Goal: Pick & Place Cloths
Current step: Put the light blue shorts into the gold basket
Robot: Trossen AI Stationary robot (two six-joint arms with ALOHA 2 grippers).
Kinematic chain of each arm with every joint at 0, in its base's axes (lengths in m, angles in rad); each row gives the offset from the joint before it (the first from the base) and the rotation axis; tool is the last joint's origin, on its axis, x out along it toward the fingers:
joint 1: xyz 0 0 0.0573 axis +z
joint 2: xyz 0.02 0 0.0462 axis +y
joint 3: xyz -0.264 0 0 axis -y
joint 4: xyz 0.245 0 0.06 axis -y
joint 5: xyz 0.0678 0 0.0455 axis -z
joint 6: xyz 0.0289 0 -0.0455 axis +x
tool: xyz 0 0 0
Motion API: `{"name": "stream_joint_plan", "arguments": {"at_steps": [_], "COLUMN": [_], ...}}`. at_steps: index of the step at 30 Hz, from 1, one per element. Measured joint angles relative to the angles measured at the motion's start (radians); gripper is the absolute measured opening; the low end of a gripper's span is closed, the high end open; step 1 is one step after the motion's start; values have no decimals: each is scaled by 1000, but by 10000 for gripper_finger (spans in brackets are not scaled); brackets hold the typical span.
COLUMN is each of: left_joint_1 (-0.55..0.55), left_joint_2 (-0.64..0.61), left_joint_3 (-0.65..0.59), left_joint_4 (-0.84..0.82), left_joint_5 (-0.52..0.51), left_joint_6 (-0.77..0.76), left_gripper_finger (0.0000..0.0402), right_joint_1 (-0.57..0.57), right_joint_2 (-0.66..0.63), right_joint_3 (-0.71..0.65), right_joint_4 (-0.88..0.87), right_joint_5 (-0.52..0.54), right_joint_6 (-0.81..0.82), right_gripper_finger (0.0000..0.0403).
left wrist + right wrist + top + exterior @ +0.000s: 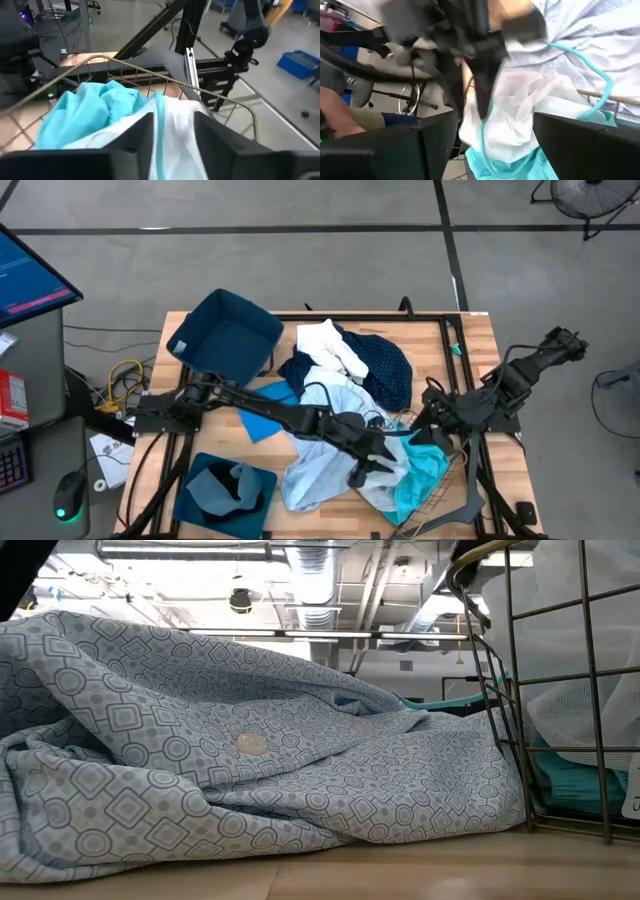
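My left gripper (372,468) (175,135) reaches across the table's middle and is partly open at a white mesh cloth (175,120) with a cyan edge, at the wire basket's rim. My right gripper (425,430) (495,145) is open, with a finger on either side of the same white cloth (515,110); I see no touch. A bright cyan cloth (85,115) lies in the basket. A pale blue patterned shirt (320,470) (250,760) is heaped on the table. The navy dotted cloth (385,365) and another white cloth (330,345) lie behind it. My left gripper holds its two fingers apart at the white mesh cloth, by a bunched fold beside the cyan edge (161,125). The fingers (482,95) slant down onto it from the table's left. The cloth spills below them over the cyan cloth and the basket's rim.
The wire mesh basket (440,510) (560,690) stands at the near right corner. One dark blue bin (230,330) sits tilted at the far left; another (200,500) at the near left holds grey cloth (225,485). A flat cyan piece (265,415) lies under the left arm.
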Motion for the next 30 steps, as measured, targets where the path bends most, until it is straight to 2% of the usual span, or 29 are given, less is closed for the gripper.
{"name": "stream_joint_plan", "arguments": {"at_steps": [6, 11, 16, 19, 25, 30], "left_joint_1": [-6, -18, -13, -13, -13, -13], "left_joint_2": [-70, -150, -346, -473, -731, -921], "left_joint_3": [2, -3, -1, -2, -107, -254], "left_joint_4": [-65, -255, -482, -558, -564, -554], "left_joint_5": [-15, -178, -342, -438, -482, -515], "left_joint_6": [71, 37, 143, 157, 99, 6], "left_gripper_finger": [218, 262, 259, 250, 239, 233], "right_joint_1": [-11, -86, -224, -312, -473, -547], "right_joint_2": [15, 15, 84, 155, 343, 483], "right_joint_3": [0, 0, 0, 1, 57, 149], "right_joint_4": [-63, -85, -84, -80, -147, -249], "right_joint_5": [0, 3, -4, -59, -282, -322], "right_joint_6": [11, 29, -111, -188, -327, -462], "right_gripper_finger": [255, 255, 255, 255, 255, 255]}}
